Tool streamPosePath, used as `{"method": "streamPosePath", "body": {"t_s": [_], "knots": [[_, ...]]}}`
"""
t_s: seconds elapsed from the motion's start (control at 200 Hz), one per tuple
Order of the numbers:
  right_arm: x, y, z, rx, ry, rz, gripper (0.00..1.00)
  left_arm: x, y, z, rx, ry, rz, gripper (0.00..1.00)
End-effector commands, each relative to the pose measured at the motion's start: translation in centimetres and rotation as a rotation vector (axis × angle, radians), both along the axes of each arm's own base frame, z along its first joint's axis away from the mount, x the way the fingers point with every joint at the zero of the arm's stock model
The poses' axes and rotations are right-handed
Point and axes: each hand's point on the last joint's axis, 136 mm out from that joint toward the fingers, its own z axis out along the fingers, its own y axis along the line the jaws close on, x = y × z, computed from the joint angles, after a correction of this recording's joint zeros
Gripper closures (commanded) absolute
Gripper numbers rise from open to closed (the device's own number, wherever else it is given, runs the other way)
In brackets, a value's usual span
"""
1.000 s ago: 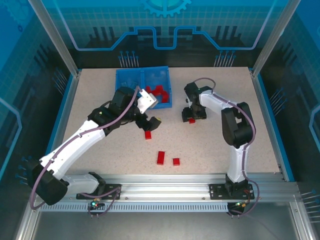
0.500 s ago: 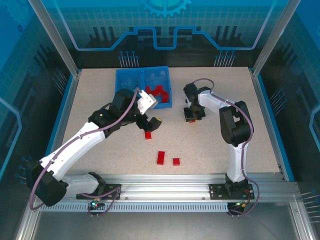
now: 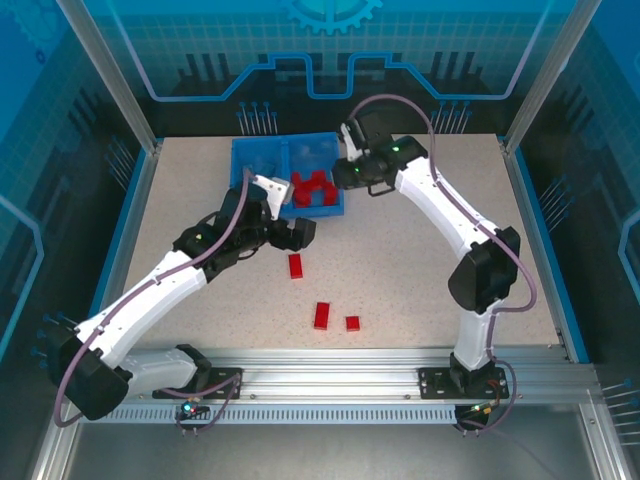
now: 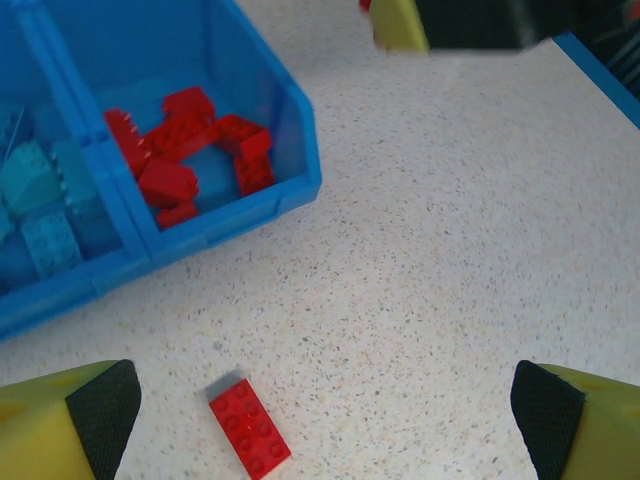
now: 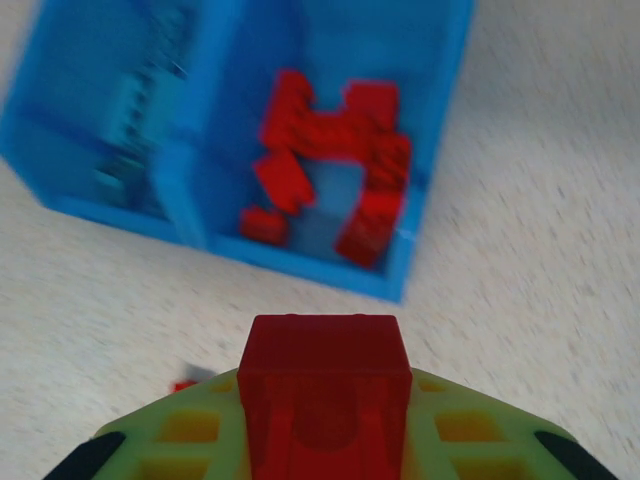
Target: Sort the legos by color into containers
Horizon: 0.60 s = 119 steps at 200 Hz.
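The blue bin (image 3: 240,155) stands at the back of the table, light blue legos (image 4: 40,195) in its left compartment and red legos (image 3: 312,188) in its right one. My right gripper (image 3: 345,173) hovers just right of the bin's right wall, shut on a red brick (image 5: 325,385). The bin (image 5: 425,215) lies ahead of it and below. My left gripper (image 3: 292,234) hangs open in front of the bin, fingers (image 4: 100,410) spread wide. A flat red brick (image 4: 250,428) lies on the table between them, nearer the left finger. This brick (image 3: 296,265) is untouched.
Two more red bricks (image 3: 321,315) (image 3: 352,323) lie on the speckled table toward the front. The table's blue raised edge (image 3: 527,220) runs along both sides. The right arm's elbow stands over the right half of the table.
The right gripper lifted off the table with a red brick and swung left and back to the bin's right side. The left gripper pulled back slightly toward the bin.
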Motion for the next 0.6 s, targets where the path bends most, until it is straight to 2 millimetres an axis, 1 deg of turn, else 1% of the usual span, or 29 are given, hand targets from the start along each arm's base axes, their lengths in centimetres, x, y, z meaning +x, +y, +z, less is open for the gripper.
{"method": "streamPosePath", "body": {"t_s": [0.0,0.015,0.025,0.075,0.09,0.095,0.1,0.115,0.125,0.13,0.14,0.155,0.16,0.165,0.185,0.195,0.2,0.21,0.22,0.225,0.24,0.245,0.26,0.265,0.385,0.435,0.495,0.545,0.59], "knots": [[1.4,2.6,-2.1,0.010,0.048,0.019,0.71,0.0,2.7,-1.5,-0.142,0.125,0.242,0.01],[1.7,3.0,-2.5,0.011,0.054,0.023,0.71,0.0,2.9,-1.6,-0.160,0.137,0.263,0.02],[1.8,3.3,-2.2,0.016,0.048,0.025,0.70,0.0,3.1,-1.7,-0.173,0.145,0.279,0.02],[2.7,4.4,-3.4,0.014,0.061,0.028,0.70,-0.1,3.8,-2.3,-0.219,0.175,0.334,0.03],[3.0,4.7,-3.3,0.016,0.058,0.025,0.70,-0.1,4.0,-2.4,-0.227,0.179,0.344,0.03],[3.1,4.7,-3.8,0.011,0.066,0.023,0.70,-0.1,4.0,-2.5,-0.227,0.181,0.345,0.03],[3.1,4.8,-3.6,0.013,0.063,0.022,0.70,-0.1,4.0,-2.5,-0.231,0.182,0.349,0.03],[3.5,5.0,-4.3,0.008,0.074,0.015,0.70,-0.2,4.2,-2.5,-0.238,0.184,0.358,0.04],[3.6,5.1,-4.2,0.010,0.071,0.013,0.70,-0.2,4.2,-2.6,-0.240,0.185,0.363,0.04],[3.7,5.2,-4.7,0.005,0.078,0.009,0.70,-0.2,4.3,-2.7,-0.240,0.187,0.365,0.04],[3.8,5.2,-4.6,0.005,0.076,0.005,0.70,-0.3,4.3,-2.7,-0.242,0.190,0.369,0.04],[4.2,5.3,-5.3,-0.001,0.086,-0.005,0.70,-0.3,4.4,-2.9,-0.243,0.193,0.376,0.04],[4.2,5.3,-5.1,0.001,0.084,-0.008,0.70,-0.4,4.5,-2.9,-0.243,0.195,0.378,0.04],[4.4,5.4,-5.6,-0.004,0.092,-0.012,0.70,-0.4,4.5,-2.9,-0.243,0.197,0.380,0.04],[4.6,5.3,-5.6,-0.003,0.092,-0.024,0.70,-0.5,4.6,-3.1,-0.244,0.203,0.388,0.04],[4.9,5.4,-6.9,-0.016,0.110,-0.032,0.70,-0.5,4.7,-3.1,-0.246,0.204,0.392,0.04],[5.0,5.4,-6.7,-0.013,0.107,-0.034,0.70,-0.5,4.7,-3.1,-0.245,0.206,0.392,0.04],[5.2,5.5,-7.5,-0.019,0.117,-0.040,0.70,-0.6,4.8,-3.2,-0.245,0.210,0.396,0.04],[5.3,5.4,-7.3,-0.016,0.115,-0.044,0.70,-0.6,4.8,-3.2,-0.245,0.213,0.400,0.04],[5.5,5.5,-7.9,-0.020,0.123,-0.047,0.70,-0.6,4.8,-3.2,-0.246,0.215,0.401,0.04],[5.6,5.6,-7.8,-0.015,0.120,-0.049,0.70,-0.7,4.9,-3.3,-0.246,0.219,0.405,0.04],[5.7,5.7,-8.3,-0.019,0.128,-0.049,0.70,-0.7,4.9,-3.4,-0.246,0.222,0.407,0.04],[5.8,5.8,-8.3,-0.016,0.127,-0.047,0.69,-0.8,4.9,-3.4,-0.246,0.225,0.408,0.04],[5.9,5.9,-8.8,-0.019,0.132,-0.048,0.69,-0.8,4.9,-3.4,-0.247,0.226,0.408,0.04],[6.6,6.7,-10.8,-0.018,0.150,-0.038,0.68,-1.2,4.9,-3.9,-0.244,0.248,0.409,0.04],[6.6,6.8,-11.2,-0.017,0.157,-0.041,0.65,-1.3,5.0,-4.1,-0.239,0.254,0.410,0.04],[6.6,6.9,-10.8,-0.006,0.155,-0.037,0.58,-1.4,5.0,-4.4,-0.233,0.264,0.410,0.04],[6.6,7.1,-10.2,0.006,0.145,-0.034,0.51,-1.6,5.0,-4.7,-0.228,0.271,0.411,0.05],[6.7,7.2,-9.4,0.020,0.131,-0.027,0.48,-1.6,5.0,-5.1,-0.223,0.279,0.412,0.05]]}}
